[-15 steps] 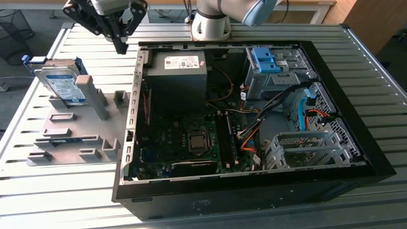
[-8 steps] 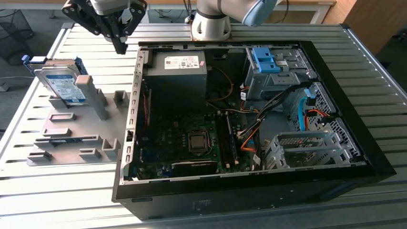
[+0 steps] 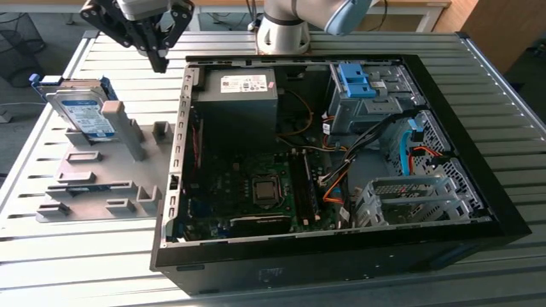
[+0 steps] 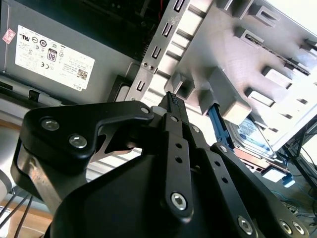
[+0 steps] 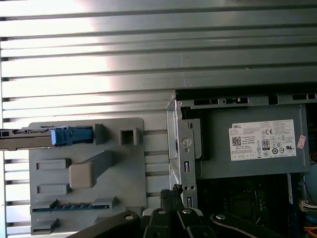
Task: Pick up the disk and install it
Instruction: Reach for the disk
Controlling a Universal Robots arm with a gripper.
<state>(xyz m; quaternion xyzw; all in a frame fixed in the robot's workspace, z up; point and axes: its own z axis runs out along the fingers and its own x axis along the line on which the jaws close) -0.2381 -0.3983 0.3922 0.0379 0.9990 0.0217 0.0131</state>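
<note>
The disk (image 3: 81,114) is a silver drive with a white-and-blue label in a blue caddy. It leans upright in a slot of the grey holder (image 3: 102,185) at the exterior view's left. The first wrist view catches it edge-on (image 5: 69,135), and the second wrist view shows it behind the holder's post (image 4: 250,141). My gripper (image 3: 158,64) hangs above the table between the holder and the case's back corner, to the right of the disk and apart from it. Its fingers are shut to a point with nothing between them in both wrist views (image 4: 171,97) (image 5: 173,191).
The open black computer case (image 3: 477,160) fills the middle and right. Inside are the power supply (image 3: 239,102), the motherboard, and a grey drive bay (image 3: 367,109) topped by a blue bracket (image 3: 357,80). A second metal cage (image 3: 410,198) sits lower right. The slatted table (image 3: 85,256) surrounds everything.
</note>
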